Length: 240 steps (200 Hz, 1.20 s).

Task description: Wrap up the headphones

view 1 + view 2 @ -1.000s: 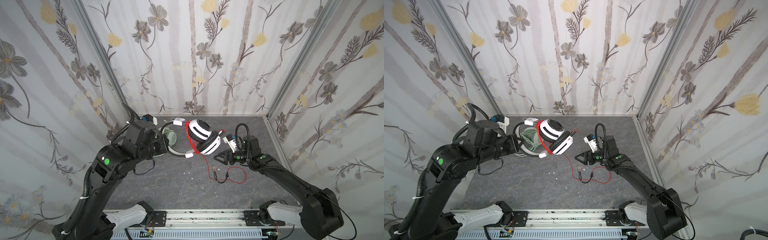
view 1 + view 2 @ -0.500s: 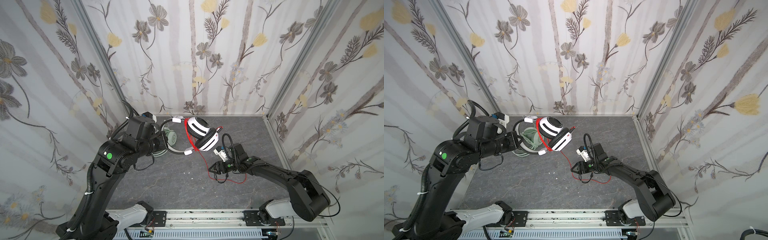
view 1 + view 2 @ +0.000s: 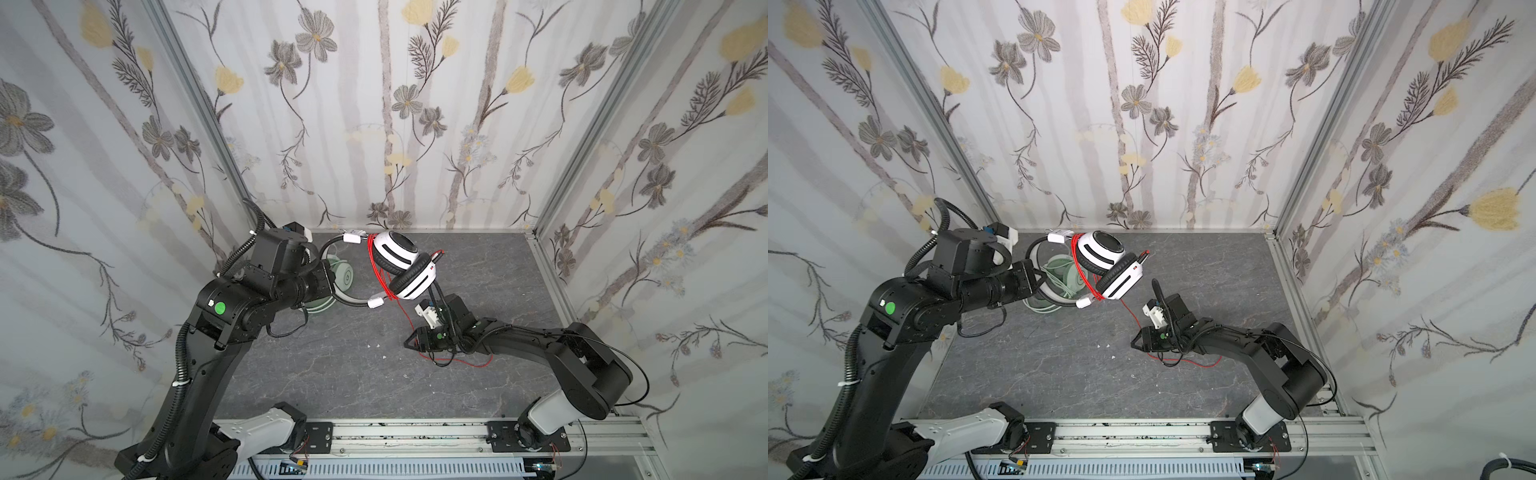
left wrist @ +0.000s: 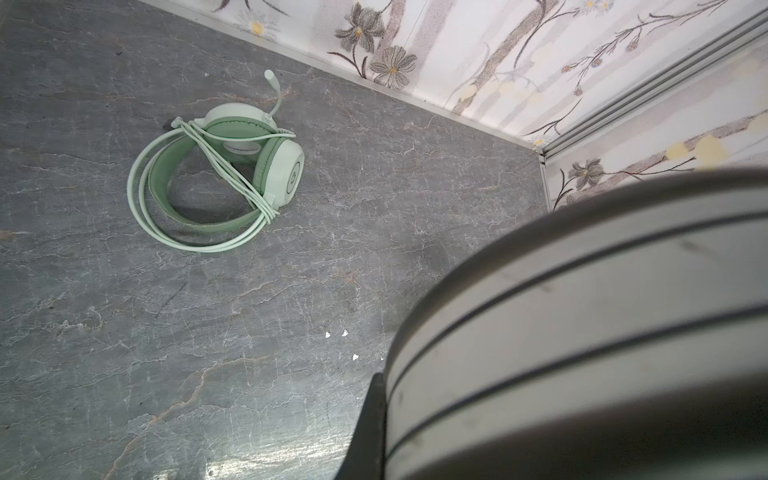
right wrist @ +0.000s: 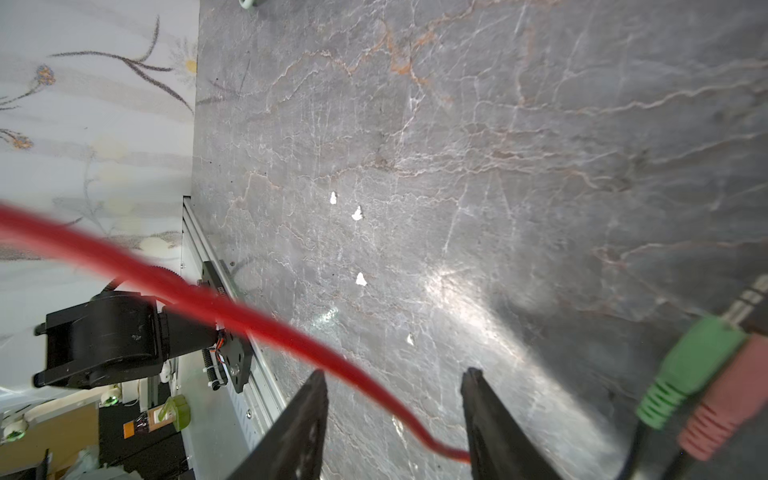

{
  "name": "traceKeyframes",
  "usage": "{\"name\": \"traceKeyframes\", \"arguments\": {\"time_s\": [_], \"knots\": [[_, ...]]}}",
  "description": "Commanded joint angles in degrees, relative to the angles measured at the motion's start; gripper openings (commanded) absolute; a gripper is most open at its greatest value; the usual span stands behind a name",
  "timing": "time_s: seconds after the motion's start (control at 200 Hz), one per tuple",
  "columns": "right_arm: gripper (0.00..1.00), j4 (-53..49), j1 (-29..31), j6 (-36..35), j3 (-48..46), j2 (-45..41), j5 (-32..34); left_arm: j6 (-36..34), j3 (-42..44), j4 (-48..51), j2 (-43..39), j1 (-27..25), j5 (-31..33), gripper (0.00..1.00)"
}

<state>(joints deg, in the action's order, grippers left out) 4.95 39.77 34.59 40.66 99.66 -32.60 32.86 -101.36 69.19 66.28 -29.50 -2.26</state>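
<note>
Jaws of the left gripper (image 3: 331, 286) are clenched on the headband of the white-and-black headset (image 3: 399, 254), which hangs clear of the table (image 3: 332, 374) near the back wall; its red cable (image 3: 377, 270) lies in several turns beside the cups and trails down to the right gripper (image 3: 409, 338), low over the table; only the right wrist view shows that gripper's jaws standing apart, the red cable (image 5: 249, 316) running loosely between them, a green plug (image 5: 698, 365) and a pink plug (image 5: 731, 415) just beside; a red mark (image 3: 432, 268) on the lower cup is too small to read, and lettering on a rail bracket (image 5: 220, 293) is blurred; the left wrist view alone shows the mint green headset (image 4: 232, 166) whole, lying at the back left with its green cable (image 4: 226, 168) wound round it; in both top views the held headband and left arm partly cover it.
</note>
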Motion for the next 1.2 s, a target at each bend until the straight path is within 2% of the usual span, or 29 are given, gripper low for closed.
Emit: {"name": "traceKeyframes", "arguments": {"time_s": [0.0,0.215,0.305,0.41,0.634,0.674,0.804,0.959,1.194], "knots": [[0.5,4.45,0.89,2.33,-0.1,1.12,0.02,1.37,-0.77,-4.01,-0.01,0.56,-1.82,0.0],[0.12,3.94,2.15,2.14,-0.47,-0.94,0.85,2.18,-1.03,-3.8,0.75,2.58,-1.17,0.0],[0.0,0.98,3.41,0.47,-0.2,-3.77,2.56,2.71,-0.86,-3.66,1.17,4.88,-1.25,0.0],[0.0,-5.97,5.1,-3.51,1.27,-7.72,6.23,3.17,0.21,-4.75,1.14,7.35,-1.39,0.0],[0.0,-22.59,7.34,-11.58,5.84,-21.84,15.38,3.91,2.22,-7.36,2.55,11.07,-1.0,0.0],[0.0,-24.84,9.41,-12.16,6.55,-23.83,16.62,4.05,2.31,-7.57,3.16,11.47,-0.91,0.0],[0.0,-31.03,10.9,-13.26,9.12,-28.74,20.39,4.58,2.13,-7.8,5.33,12.67,-0.27,0.0],[0.0,-37.15,13.8,-13.67,11.9,-31.89,26.35,4.08,1.72,-8.03,7.46,13.84,3.44,0.0],[0.0,-42.32,19.62,-10.82,12.68,-35.37,32.41,0.59,-1.43,-7.0,13.27,16.3,6.13,0.0]]}}
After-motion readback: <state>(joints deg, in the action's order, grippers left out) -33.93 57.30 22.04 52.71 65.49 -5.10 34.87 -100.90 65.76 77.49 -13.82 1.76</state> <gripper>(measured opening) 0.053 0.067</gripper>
